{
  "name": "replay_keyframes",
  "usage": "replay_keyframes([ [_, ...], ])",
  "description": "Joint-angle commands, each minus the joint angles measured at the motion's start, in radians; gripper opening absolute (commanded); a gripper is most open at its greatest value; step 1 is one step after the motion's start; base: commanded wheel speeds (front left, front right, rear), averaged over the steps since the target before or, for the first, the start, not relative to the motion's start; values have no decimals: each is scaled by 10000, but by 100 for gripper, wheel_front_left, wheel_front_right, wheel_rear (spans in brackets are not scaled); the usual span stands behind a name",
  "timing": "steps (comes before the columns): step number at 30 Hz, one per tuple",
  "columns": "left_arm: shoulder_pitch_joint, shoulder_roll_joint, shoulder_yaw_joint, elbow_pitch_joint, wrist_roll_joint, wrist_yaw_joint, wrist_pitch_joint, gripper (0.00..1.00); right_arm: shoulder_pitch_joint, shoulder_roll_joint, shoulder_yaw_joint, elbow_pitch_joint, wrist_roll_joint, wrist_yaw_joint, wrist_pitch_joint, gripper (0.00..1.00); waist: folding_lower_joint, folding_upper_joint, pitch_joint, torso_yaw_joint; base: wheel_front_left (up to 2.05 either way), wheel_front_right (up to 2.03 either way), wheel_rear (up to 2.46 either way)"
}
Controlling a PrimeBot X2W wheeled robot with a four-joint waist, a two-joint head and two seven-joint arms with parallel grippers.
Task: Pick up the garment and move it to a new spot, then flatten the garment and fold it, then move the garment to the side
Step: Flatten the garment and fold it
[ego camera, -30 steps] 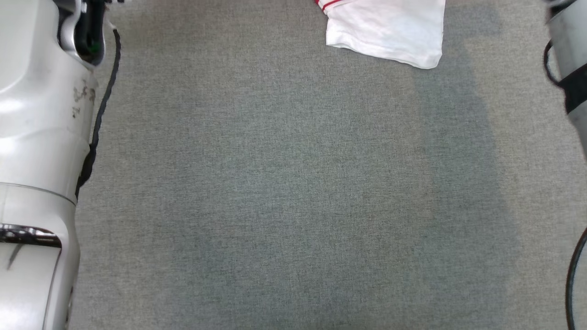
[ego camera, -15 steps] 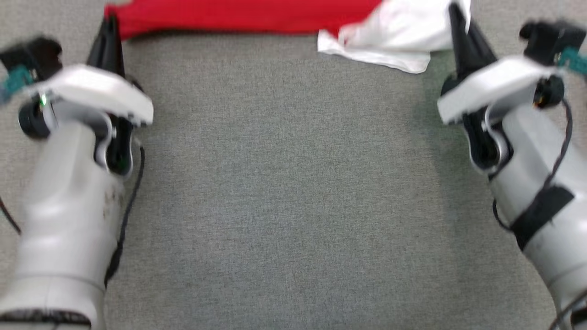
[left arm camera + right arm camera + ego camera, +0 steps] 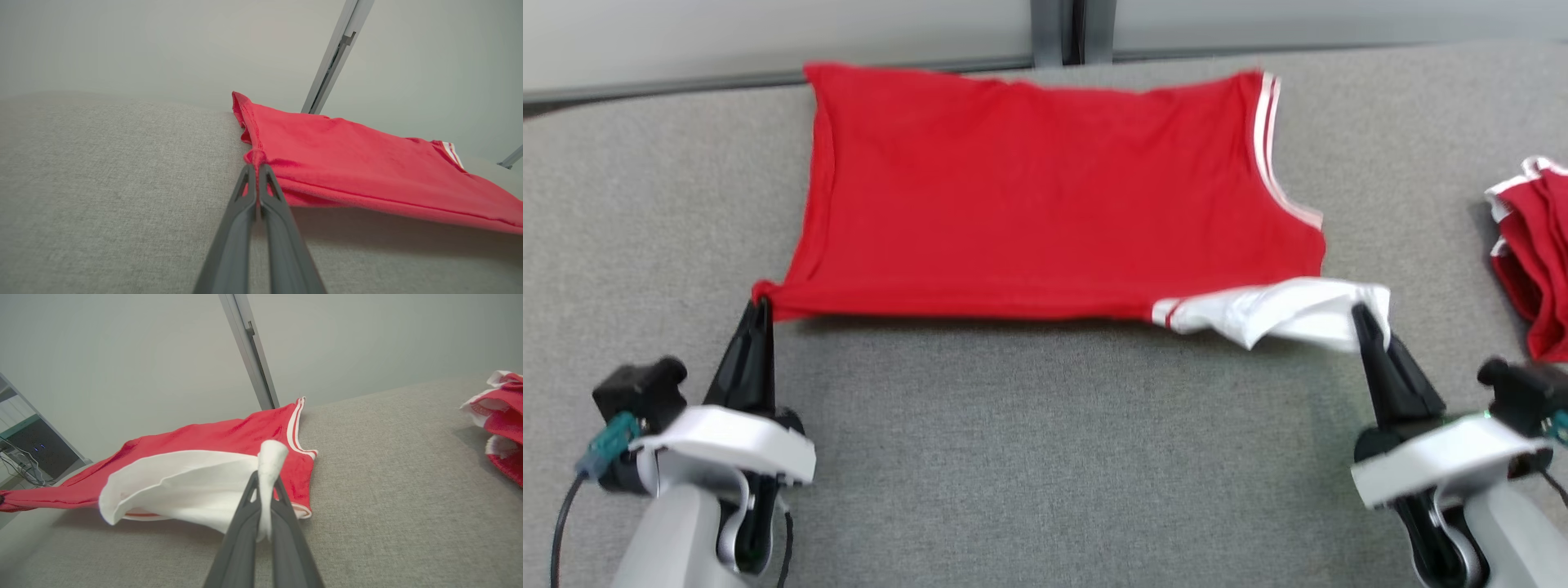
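Note:
The garment (image 3: pixel 1029 188) is a red shirt with a white sleeve and white-striped trim, spread across the grey table with its near edge lifted. My left gripper (image 3: pixel 760 304) is shut on the garment's near left red corner, and the left wrist view shows the red cloth (image 3: pixel 367 167) bunched at the fingertips (image 3: pixel 257 165). My right gripper (image 3: pixel 1357 310) is shut on the white sleeve (image 3: pixel 1282 314) at the near right corner. In the right wrist view the white cloth (image 3: pixel 184 477) runs down between the two fingers (image 3: pixel 265 486).
A second red and white garment (image 3: pixel 1531 253) lies crumpled at the table's right edge, also in the right wrist view (image 3: pixel 500 420). A pale wall and a grey post (image 3: pixel 1060 28) stand behind the table's far edge. Bare grey table surface (image 3: pixel 1054 457) lies between my arms.
The head view has tilted up, bringing the whole garment and far wall into sight. Both grippers stay shut on the near corners, and the red cloth now lies stretched out between them.

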Motion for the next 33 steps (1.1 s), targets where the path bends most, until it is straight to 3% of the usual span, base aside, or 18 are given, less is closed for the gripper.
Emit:
replay_keyframes([
  [1,695,138,24,-624,20,174,218,0,810,-22,-371,-607,-190,-3,270,0,0,0,-792,56,0,0,0],
  [5,1745,278,38,-1872,-11,473,786,0,1992,137,-1025,-1704,-522,-4,999,0,0,0,-1227,20,0,0,0],
  [14,4826,544,254,-5784,-264,1616,2791,0,5067,1116,-2806,-5269,-1594,-4,4227,0,0,0,-2186,-119,0,0,0],
  [19,5987,648,223,-7400,-251,2152,3758,0,6119,1514,-3255,-6636,-1853,-3,5683,0,0,0,-2454,-111,0,0,0],
  [27,6882,825,112,-8749,-408,2690,5184,0,6624,1680,-3536,-7575,-2008,-3,6906,0,0,0,-2527,-119,0,0,0],
  [33,6449,780,-148,-8191,-760,2533,5789,0,5898,1473,-3285,-7040,-1984,-3,6996,0,0,0,-2163,-154,0,0,0],
])
